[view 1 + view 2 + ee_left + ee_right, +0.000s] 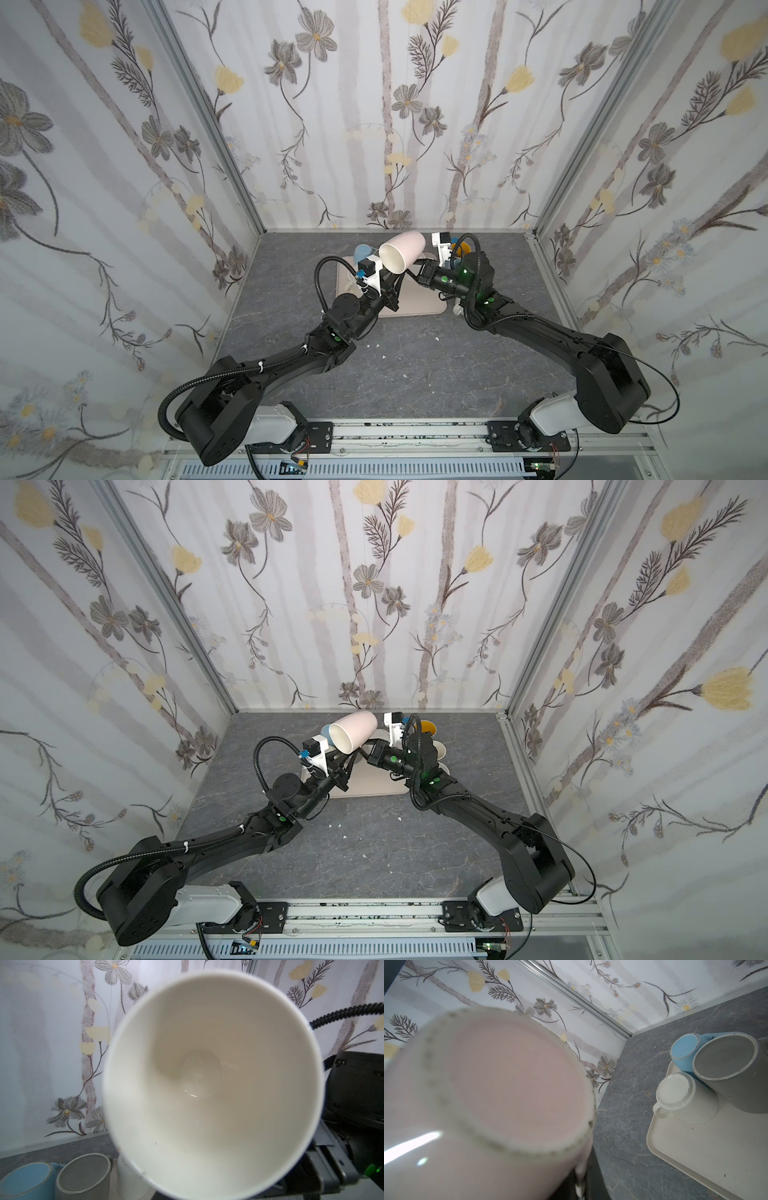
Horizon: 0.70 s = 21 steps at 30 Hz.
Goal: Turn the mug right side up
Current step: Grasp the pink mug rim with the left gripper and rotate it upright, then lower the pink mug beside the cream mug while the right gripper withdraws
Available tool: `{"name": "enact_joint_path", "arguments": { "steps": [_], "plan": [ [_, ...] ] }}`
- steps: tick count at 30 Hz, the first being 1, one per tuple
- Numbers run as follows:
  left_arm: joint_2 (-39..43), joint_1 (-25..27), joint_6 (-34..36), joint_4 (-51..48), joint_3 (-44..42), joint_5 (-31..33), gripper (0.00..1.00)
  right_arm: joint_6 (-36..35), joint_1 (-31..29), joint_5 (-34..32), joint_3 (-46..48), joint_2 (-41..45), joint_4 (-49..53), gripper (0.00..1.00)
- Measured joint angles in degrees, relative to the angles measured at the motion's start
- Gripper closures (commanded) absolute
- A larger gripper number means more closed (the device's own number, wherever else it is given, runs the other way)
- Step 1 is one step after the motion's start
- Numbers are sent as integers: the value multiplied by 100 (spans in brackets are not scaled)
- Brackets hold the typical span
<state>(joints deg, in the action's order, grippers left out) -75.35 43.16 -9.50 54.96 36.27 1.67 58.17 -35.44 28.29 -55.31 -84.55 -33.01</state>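
Pink mug (402,257): off the worktop, in the air above the far part of the tray, mid-scene. It lies roughly on its side, open mouth facing near-left and base pointing far-right.
Mouth: the left wrist view looks straight into it (212,1084). White inside, empty.
Base: fills most of the right wrist view (492,1088), blurred and very close to the lens.
Step in hand (judgement): mid-flip, about halfway. The mouth has yet to come round to face up.
Doing it well (judgement): finish the roll slowly about one axis, with one firm grip driving so the two arms do not fight. Hold the rim clear of the neighbouring mugs. Lower only once the base is level, onto a bare part of the tray, and release after contact.
Right end effector (417,269): closed and gripping the mug low on its right side. In the right wrist view a pale strip, likely the handle, runs down into the dark fingers.
Left end effector (394,284): just under the near rim. The mug hides the fingers, so I cannot tell whether it is closed on the rim or apart from it.
Tray (695,1147): beige, on the grey worktop (415,374).
Neighbours: blue mug (683,1051), grey mug (726,1064) and white mug (675,1088), all upside down and bunched at the tray's far-left corner.
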Motion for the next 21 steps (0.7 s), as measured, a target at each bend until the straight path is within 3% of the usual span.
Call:
{"name": "enact_joint_path", "arguments": {
  "steps": [3, 5, 10, 21],
  "plan": [
    [-35, -2, 9, -249, 151, -7, 100, -57, 31, -109, -31, 26, 164, 85],
    [-35, 0, -125, -424, 249, -31, 100, -284, 81, -118, -52, 72, 348, 71],
    [-35, 2, -227, -564, 275, -131, 100, -780, 313, -13, -155, 262, 1193, 56],
    [-330, 15, -295, -1606, 592, -118, 100, -1934, 905, -350, 111, 1115, 2428, 51]
  ]
}}
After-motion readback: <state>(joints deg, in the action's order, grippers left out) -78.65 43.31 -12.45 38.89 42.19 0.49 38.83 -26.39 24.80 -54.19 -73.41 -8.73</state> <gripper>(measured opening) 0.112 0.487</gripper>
